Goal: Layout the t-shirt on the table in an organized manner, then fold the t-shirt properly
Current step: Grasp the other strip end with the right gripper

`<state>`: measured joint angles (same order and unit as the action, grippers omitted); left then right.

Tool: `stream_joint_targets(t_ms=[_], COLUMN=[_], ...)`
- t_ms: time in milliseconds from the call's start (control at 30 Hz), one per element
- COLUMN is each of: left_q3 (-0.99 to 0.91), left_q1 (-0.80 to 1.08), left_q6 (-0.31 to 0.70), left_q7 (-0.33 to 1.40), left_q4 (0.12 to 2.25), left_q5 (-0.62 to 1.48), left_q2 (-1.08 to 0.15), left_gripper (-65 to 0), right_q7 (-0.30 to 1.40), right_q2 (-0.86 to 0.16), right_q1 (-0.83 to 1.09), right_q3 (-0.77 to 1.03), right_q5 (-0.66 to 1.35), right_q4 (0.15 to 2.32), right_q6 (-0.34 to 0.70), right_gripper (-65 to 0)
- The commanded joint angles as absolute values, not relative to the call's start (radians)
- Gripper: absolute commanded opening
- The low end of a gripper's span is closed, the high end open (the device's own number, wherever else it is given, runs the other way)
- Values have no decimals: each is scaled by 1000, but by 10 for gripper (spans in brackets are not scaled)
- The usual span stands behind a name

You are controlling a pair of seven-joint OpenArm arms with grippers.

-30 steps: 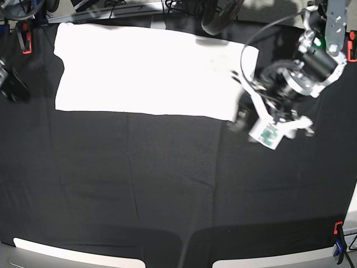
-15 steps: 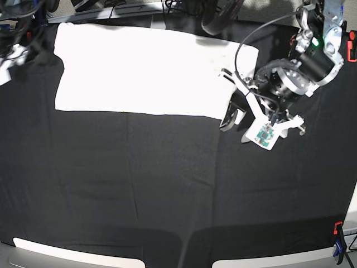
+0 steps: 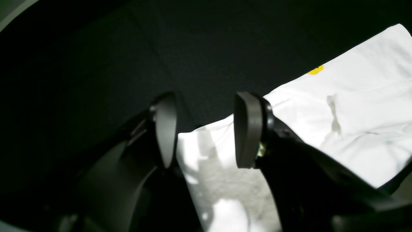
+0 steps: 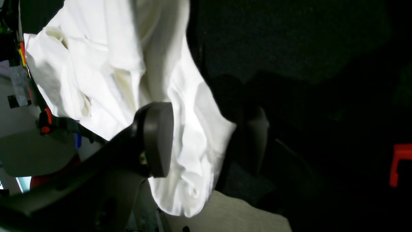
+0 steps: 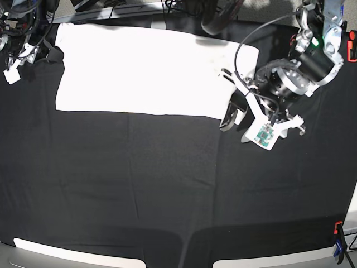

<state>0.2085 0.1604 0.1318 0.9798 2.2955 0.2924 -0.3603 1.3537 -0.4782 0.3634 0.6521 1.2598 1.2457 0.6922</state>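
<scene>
Base view: black table (image 5: pixel 167 184) carries the white t-shirt (image 5: pixel 145 70); left hand (image 5: pixel 233 111) and right hand (image 5: pixel 47 54) spread apart.

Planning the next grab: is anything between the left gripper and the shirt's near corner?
Nothing visible. The left gripper is open right at the t-shirt corner, with only the shirt and bare table below it.

White t-shirt (image 5: pixel 145 70), black table (image 5: pixel 167 190)

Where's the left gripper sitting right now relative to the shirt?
In the base view the left gripper is on the right, jaws open at the near right corner of the t-shirt on the table.
</scene>
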Motion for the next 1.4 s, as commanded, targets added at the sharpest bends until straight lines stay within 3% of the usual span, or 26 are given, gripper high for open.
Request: stream_joint_targets(t_ms=[0, 133, 800, 1367], left_q3=[204, 204, 204, 204], left_q1=[152, 152, 152, 152], left_q6=[130, 130, 130, 131], left_q7=[957, 957, 957, 957], left_q4=[2313, 2313, 2313, 2313], left_q5=[297, 297, 297, 297], left_q2=[-363, -363, -363, -363], left_gripper=[-381, -381, -381, -381], right_q7=[1372, 1396, 1396, 1396], right_q2=[-460, -468, -695, -508], right_q1=[361, 360, 360, 360], right_q3=[639, 641, 643, 641], right_q5=[1329, 1484, 1484, 1380], right_q4=[1252, 1253, 1257, 1256], right_q6=[698, 698, 698, 698], right_gripper=[-307, -307, -307, -308])
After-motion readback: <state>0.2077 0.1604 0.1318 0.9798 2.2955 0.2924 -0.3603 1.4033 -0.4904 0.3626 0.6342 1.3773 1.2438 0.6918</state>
